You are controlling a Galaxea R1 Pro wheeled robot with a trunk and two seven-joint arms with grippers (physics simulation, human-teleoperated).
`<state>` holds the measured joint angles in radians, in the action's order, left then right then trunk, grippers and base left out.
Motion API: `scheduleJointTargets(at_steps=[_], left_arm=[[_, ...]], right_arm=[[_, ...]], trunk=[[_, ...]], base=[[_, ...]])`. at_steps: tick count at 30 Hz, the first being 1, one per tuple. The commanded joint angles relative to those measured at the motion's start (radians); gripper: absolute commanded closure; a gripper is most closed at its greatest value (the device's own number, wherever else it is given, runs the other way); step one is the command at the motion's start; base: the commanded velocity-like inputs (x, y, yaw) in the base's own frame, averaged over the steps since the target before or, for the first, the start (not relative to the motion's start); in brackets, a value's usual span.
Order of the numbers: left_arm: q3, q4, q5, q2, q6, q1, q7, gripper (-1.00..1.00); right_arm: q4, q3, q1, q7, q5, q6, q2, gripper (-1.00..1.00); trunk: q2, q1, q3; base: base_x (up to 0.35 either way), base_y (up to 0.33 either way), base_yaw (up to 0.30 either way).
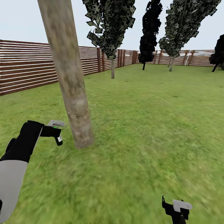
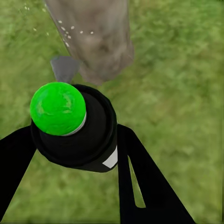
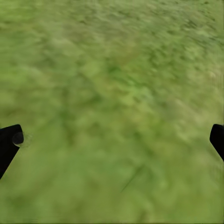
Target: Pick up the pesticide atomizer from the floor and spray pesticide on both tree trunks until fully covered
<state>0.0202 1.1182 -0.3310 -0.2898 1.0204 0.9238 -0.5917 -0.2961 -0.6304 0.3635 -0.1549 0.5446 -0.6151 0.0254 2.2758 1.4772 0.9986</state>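
We have the atomizer point(image 1: 58, 139) clamped in our left gripper point(image 1: 56, 130), spraying the trunk point(image 1: 73, 93) at one o'clock, our right gripper point(image 1: 178, 207) spread empty, second tree point(image 1: 112, 67) apparently left.

From the head we look forward and down over the lawn point(image 1: 146, 124), with the near tree trunk point(image 1: 70, 81) leaning through the upper left of the frame and the fence point(image 1: 28, 67) far behind. Our left wrist camera sits close behind the pesticide atomizer point(image 2: 74, 126), facing the same trunk base point(image 2: 95, 37) at the top of its frame, a region the head view shares. Our right wrist camera points straight down at grass point(image 3: 112, 93), close.
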Motion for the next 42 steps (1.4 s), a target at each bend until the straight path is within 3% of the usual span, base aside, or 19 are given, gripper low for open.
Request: scheduleJointTargets(at_steps=[1,17,24,33,37,39,42], left_arm=[[0.0,0.0,-0.001,0.003,0.0,0.002,0.0,1.0],[-0.003,-0.014,-0.002,-0.002,-0.002,-0.016,0.0,1.0],[0.001,-0.021,-0.003,-0.002,-0.01,-0.132,0.011,1.0],[0.004,-0.025,-0.003,0.011,-0.019,-0.154,0.012,1.0],[0.005,-0.072,0.002,0.014,-0.021,-0.154,0.091,1.0],[0.004,-0.106,0.005,0.017,-0.023,-0.154,0.103,1.0],[0.007,-0.185,0.003,0.051,-0.099,-0.163,0.108,1.0]], right_arm=[[0.0,0.0,0.0,0.0,0.0,0.0,0.0,-1.0],[0.0,0.0,0.0,0.0,0.0,0.0,0.0,-1.0],[0.0,0.0,0.0,0.0,0.0,0.0,0.0,-1.0],[0.0,-0.001,0.0,0.0,0.0,0.0,0.001,-1.0],[0.0,-0.001,0.0,0.0,0.0,0.0,0.001,-1.0],[0.0,0.0,0.0,0.0,0.0,0.0,0.001,-1.0],[0.0,0.0,0.0,0.0,0.0,0.0,0.0,-1.0]], trunk=[[0.0,0.0,0.0],[0.0,0.0,-0.005],[0.0,0.0,-0.008],[0.0,0.0,-0.012],[0.0,0.0,-0.012],[0.0,0.0,-0.012],[0.0,0.0,-0.012]], base=[[0.038,-0.272,0.277],[0.078,-0.27,0.135],[-0.087,-0.132,0.254],[0.118,-0.115,0.214],[0.227,-0.201,0.011],[0.229,-0.202,0.001],[0.229,-0.202,0.14]])
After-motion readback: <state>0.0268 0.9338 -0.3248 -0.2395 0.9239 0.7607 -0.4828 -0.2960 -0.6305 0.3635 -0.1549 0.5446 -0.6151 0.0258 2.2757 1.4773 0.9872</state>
